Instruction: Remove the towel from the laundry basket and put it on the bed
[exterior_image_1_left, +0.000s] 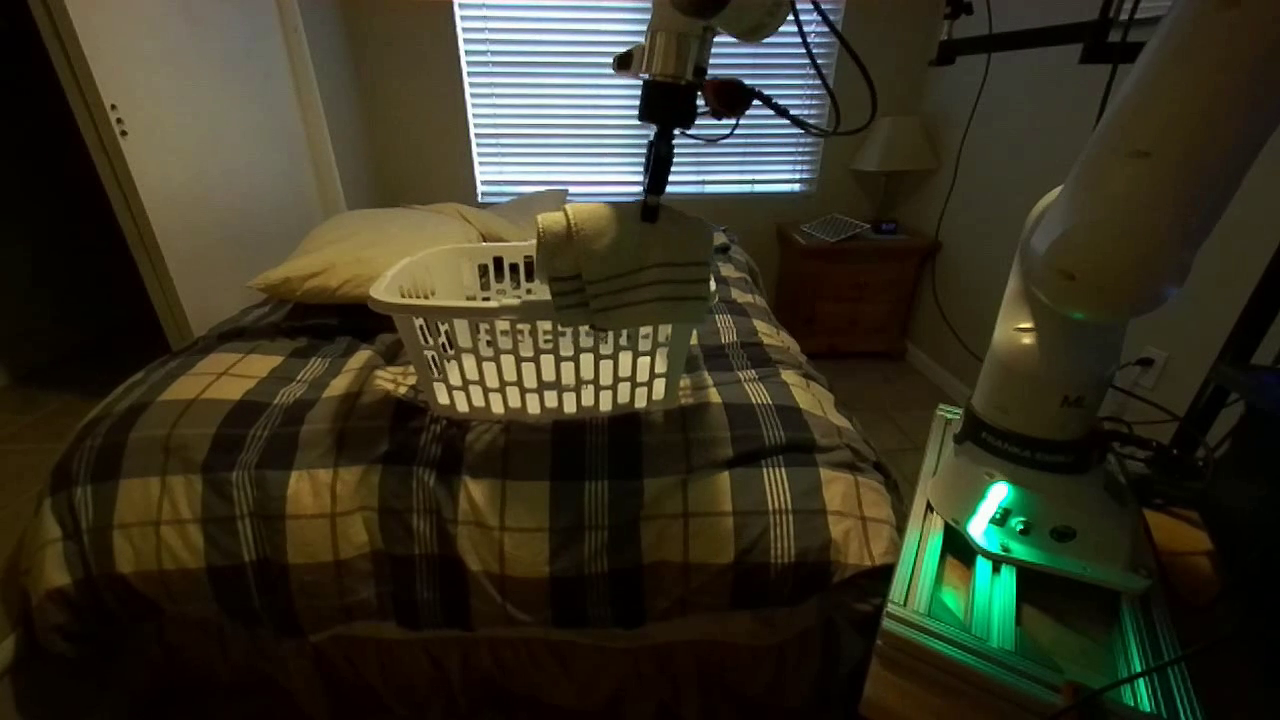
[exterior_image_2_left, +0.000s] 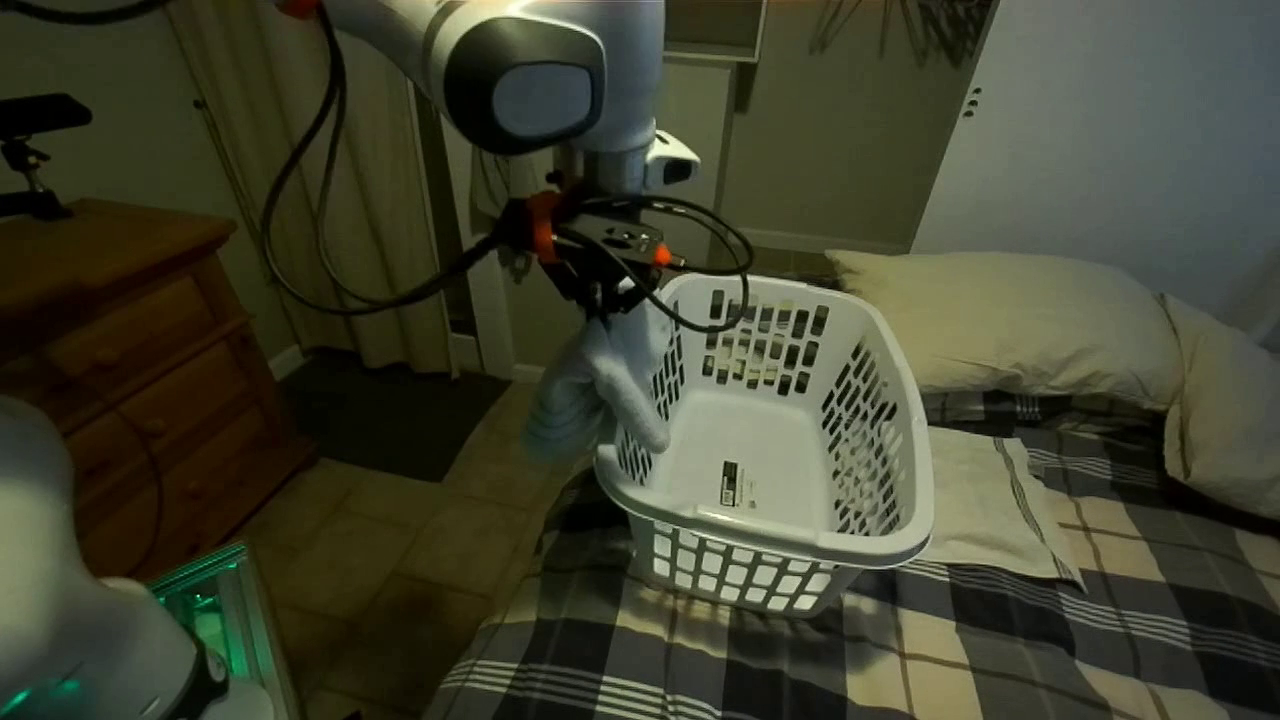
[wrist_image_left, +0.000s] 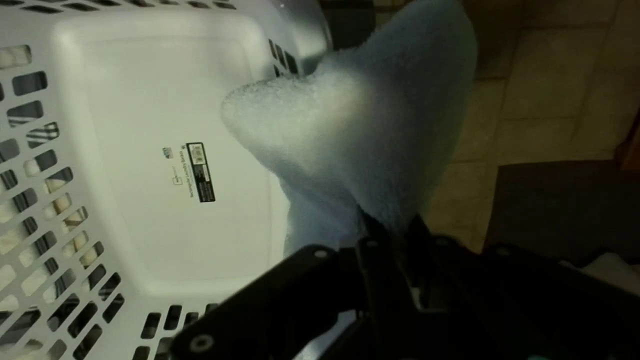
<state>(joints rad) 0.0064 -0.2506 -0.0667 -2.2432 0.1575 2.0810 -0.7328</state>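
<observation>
The pale, faintly striped towel (exterior_image_1_left: 630, 262) hangs from my gripper (exterior_image_1_left: 650, 212), whose fingers are shut on its upper part. In an exterior view the towel (exterior_image_2_left: 590, 385) hangs at the left rim of the laundry basket (exterior_image_2_left: 770, 535), partly outside it. I cannot tell whether it touches the rim. In the wrist view the towel (wrist_image_left: 360, 130) bunches at the fingertips (wrist_image_left: 395, 227) and covers part of the basket (wrist_image_left: 145, 215). The white basket, bare inside but for a label, stands upright on the plaid bed (exterior_image_1_left: 500, 520).
Pale pillows (exterior_image_1_left: 350, 250) lie behind the basket. A flat pale cloth with a dark stripe (exterior_image_2_left: 990, 510) lies on the bed beside the basket. The tiled floor (exterior_image_2_left: 400, 520) lies beyond the bed's edge. A nightstand (exterior_image_1_left: 850, 290) and lamp stand near the window.
</observation>
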